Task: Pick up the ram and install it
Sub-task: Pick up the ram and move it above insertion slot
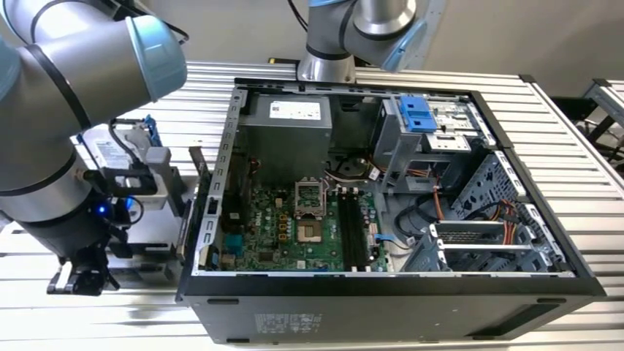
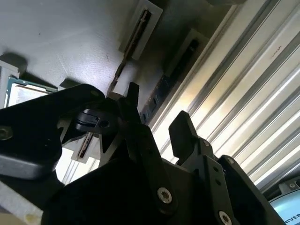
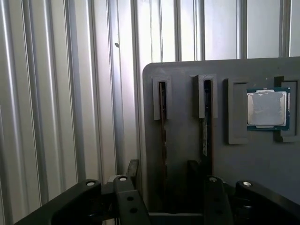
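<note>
One gripper [image 3: 163, 174], fingers [image 3: 133, 171] apart, astride the ram [image 3: 162, 126]; gray tray [image 3: 183, 140] on slatted metal tabletop [image 3: 70, 93].

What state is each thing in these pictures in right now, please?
Gripper: open, holding nothing.
Ram stick by the tray edge: standing on edge in its slot.
Other ram stick: standing in its slot too.
Processor: lying flat in its tray recess.
Computer case: side panel off.
Memory slots on the motherboard: empty.
</note>
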